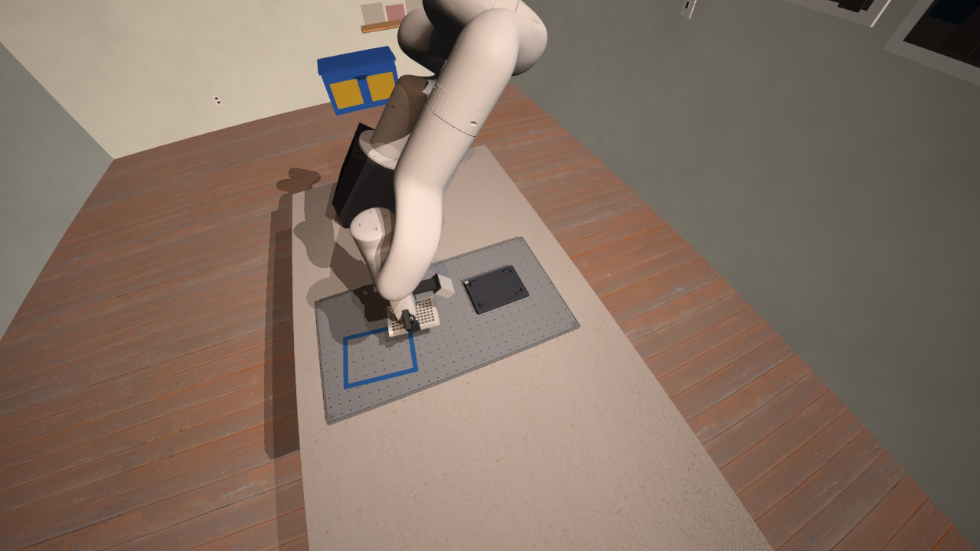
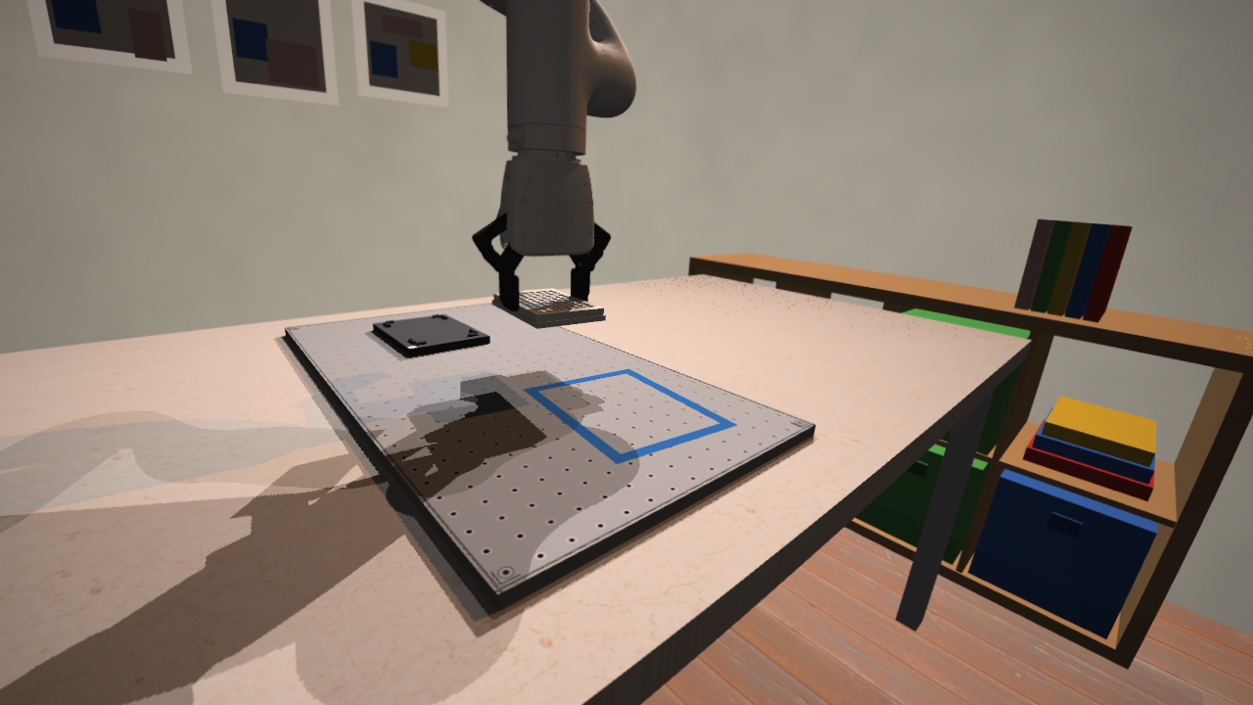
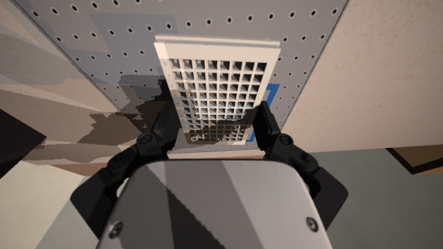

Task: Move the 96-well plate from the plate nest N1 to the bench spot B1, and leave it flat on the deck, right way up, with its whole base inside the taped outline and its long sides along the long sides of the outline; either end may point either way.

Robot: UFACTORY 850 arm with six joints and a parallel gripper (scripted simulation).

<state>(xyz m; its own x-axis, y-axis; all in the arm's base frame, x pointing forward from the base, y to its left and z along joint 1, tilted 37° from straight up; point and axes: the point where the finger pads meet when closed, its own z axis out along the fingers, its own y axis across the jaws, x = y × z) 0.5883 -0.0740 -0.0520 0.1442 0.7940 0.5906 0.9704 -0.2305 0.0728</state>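
The black 2-finger gripper (image 2: 542, 282) pinches the white 96-well plate (image 2: 550, 305) by its long sides and holds it level in the air above the grey perforated deck (image 2: 490, 491), between the black square plate nest (image 2: 430, 334) and the blue taped rectangular outline (image 2: 632, 412), clear of both
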